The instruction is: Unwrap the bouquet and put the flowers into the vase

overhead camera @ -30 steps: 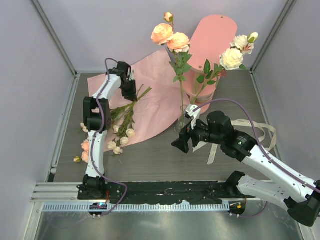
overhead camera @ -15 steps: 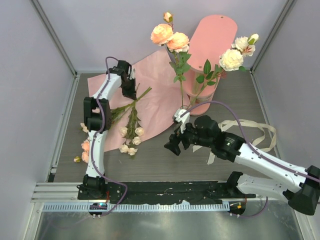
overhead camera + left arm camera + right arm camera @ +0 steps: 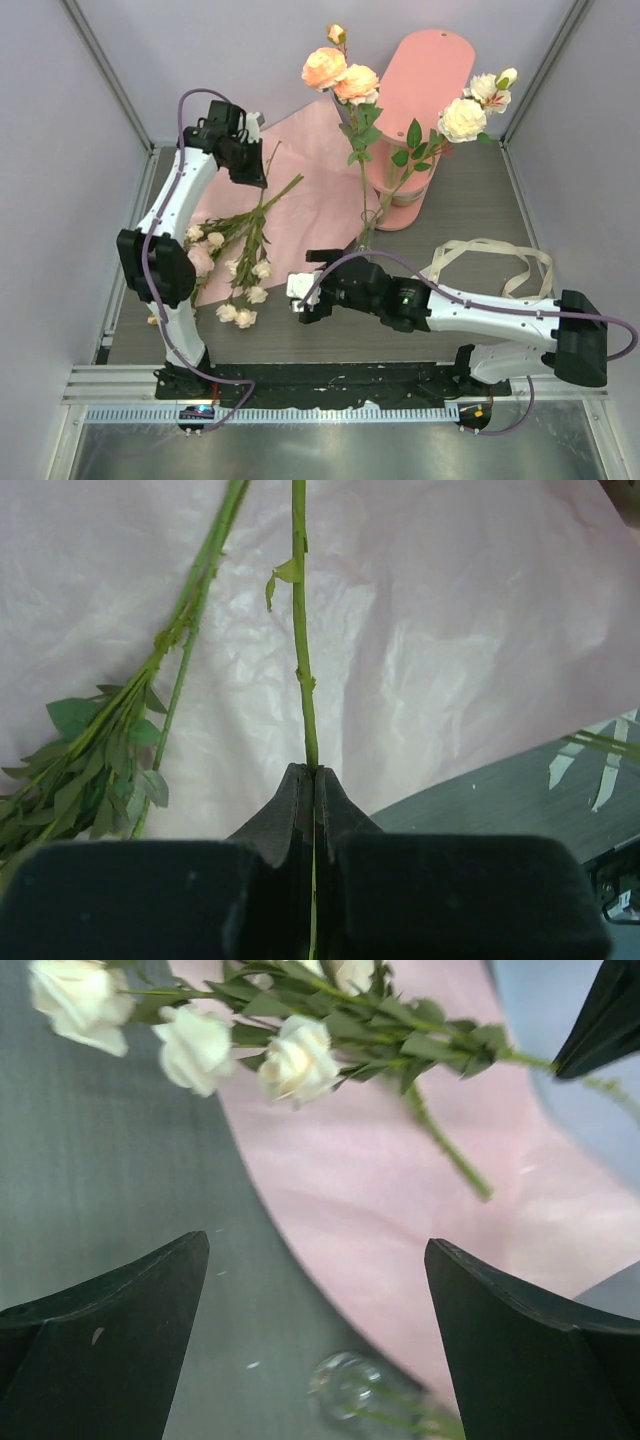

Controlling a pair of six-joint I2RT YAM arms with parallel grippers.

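The left hand (image 3: 313,776) is pressed together on a single green stem (image 3: 300,630), up at ten o'clock over the pink paper (image 3: 315,180). That stem's cream roses (image 3: 245,300) trail toward seven o'clock. More loose flowers (image 3: 205,245) lie beside it at the paper's edge. The right hand (image 3: 315,1245) is spread wide and grips nothing, high over the surface (image 3: 480,200) near the middle. The vase (image 3: 345,1385) stands at its one o'clock, carrying tall peach and cream roses (image 3: 340,72).
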